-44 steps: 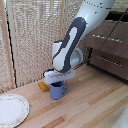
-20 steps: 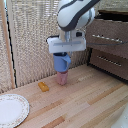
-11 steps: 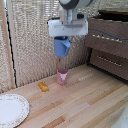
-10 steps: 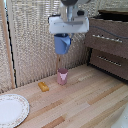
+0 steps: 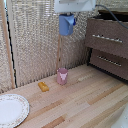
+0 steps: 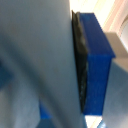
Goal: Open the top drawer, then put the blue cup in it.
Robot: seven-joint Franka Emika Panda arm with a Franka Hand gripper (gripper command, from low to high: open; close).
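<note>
The blue cup (image 5: pixel 66 27) hangs high above the table, held from above by my gripper (image 5: pixel 67 19), which is shut on it. It is level with the dresser's top and to the exterior view's left of it. The top drawer (image 5: pixel 107 41), dark brown with a silver bar handle, juts out further than the drawer below (image 5: pixel 111 62) and looks pulled open. In the wrist view I see only a close blur: a blue wall of the cup (image 6: pixel 96 65) pressed against a dark finger pad (image 6: pixel 78 70).
A small pink cup (image 5: pixel 62 76) stands on the wooden table (image 5: pixel 85 102) below the gripper. An orange piece (image 5: pixel 43 86) lies to its left in the exterior view, and a white plate (image 5: pixel 11 110) sits at the front left corner. A woven blind backs the scene.
The gripper has risen from the table with the blue cup, away from the pink cup, and shifted toward the dresser on the exterior view's right.
</note>
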